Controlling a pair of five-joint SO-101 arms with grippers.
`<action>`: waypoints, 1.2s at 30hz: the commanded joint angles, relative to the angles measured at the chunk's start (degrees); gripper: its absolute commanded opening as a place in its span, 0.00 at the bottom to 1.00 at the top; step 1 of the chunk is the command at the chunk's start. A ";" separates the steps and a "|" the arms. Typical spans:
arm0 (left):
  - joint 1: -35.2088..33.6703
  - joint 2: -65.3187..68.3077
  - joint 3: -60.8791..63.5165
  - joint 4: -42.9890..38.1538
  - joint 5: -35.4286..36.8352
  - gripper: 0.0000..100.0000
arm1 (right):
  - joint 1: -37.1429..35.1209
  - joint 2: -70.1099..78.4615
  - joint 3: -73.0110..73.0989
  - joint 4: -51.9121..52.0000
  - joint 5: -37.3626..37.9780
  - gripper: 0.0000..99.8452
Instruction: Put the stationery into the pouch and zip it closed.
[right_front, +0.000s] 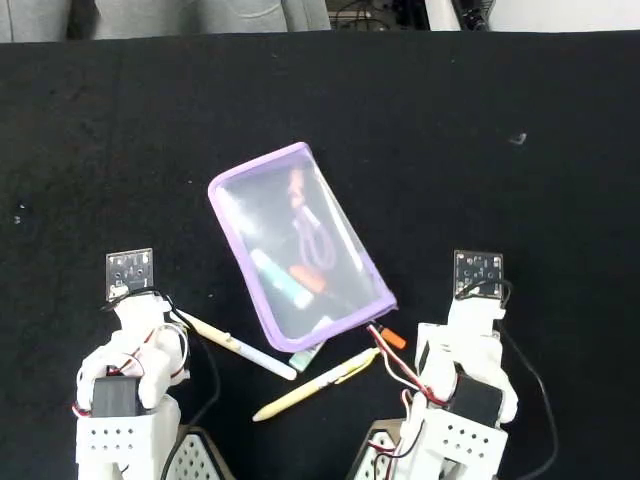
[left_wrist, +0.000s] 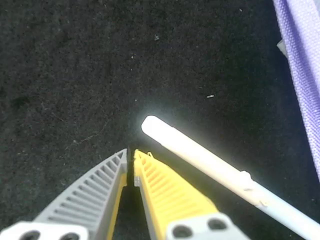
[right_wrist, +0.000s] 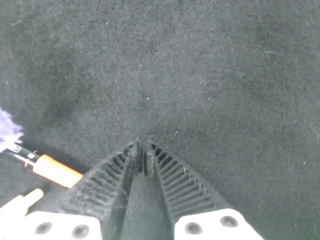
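"Left wrist view first: our left arm (right_front: 130, 365) sits folded at the near edge of the counter (right_front: 520, 200). The left gripper (left_wrist: 131, 159) points down, its fingers pressed together with nothing between them."

"We see a white pen (left_wrist: 210, 167) lying just beside its yellow finger. Are they touching?"

"We cannot tell. Our right arm (right_front: 465, 375) is folded the same way. The right gripper (right_wrist: 143, 149) has its fingers closed on nothing, tips over the counter."

"Near it lie an orange-capped marker (right_wrist: 52, 171) and a yellow pen (right_front: 315, 383). The marker's print is too small for us to read."

"Farther out, between our arms, the pouch (right_front: 298, 245) lies flat and askew. It is clear with purple edging and has several items inside. Its near corner is just beside the marker."
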 joint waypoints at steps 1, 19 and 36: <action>-0.48 -0.09 1.27 -0.70 -0.44 0.03 | 0.26 -4.97 0.04 0.18 0.00 0.01; -0.48 -0.09 1.27 -0.70 -0.44 0.03 | 0.26 -4.97 0.04 0.18 0.00 0.01; -0.48 -0.09 1.27 -0.70 -0.44 0.03 | -18.73 -5.05 0.04 0.18 0.18 0.01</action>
